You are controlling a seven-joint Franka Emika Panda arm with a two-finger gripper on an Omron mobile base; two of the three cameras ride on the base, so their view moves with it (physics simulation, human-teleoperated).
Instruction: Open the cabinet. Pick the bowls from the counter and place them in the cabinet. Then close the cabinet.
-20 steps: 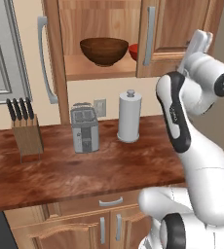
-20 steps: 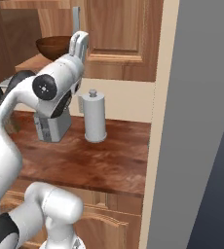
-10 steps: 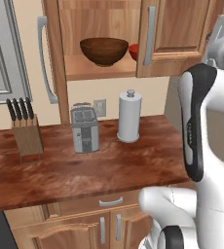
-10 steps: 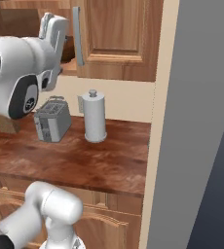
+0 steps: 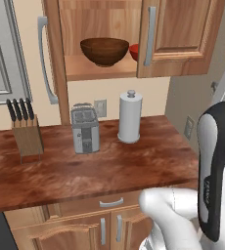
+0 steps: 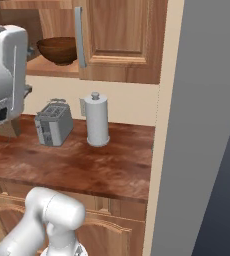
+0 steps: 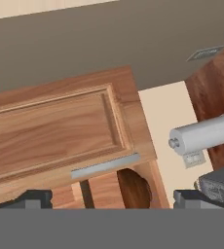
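In your left base view, the cabinet point(image 5: 134, 39) stands half open: its left door is swung out, and the brown bowl point(image 5: 104, 51) sits on the shelf with the red bowl point(image 5: 134, 50) just at its 3 o'clock, above the counter point(image 5: 85, 171).

In your right base view, the brown bowl shows at 11 o'clock.

In your hand view, the gripper point(image 7: 111, 199) has its tips spread wide, nothing between them; the cabinet door lies at 11 o'clock and the brown bowl at 6, well beyond the tips.

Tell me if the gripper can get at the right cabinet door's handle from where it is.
Probably yes. In the hand view the gripper faces the cabinet door, jaws open, and the grey handle lies just ahead with nothing between.
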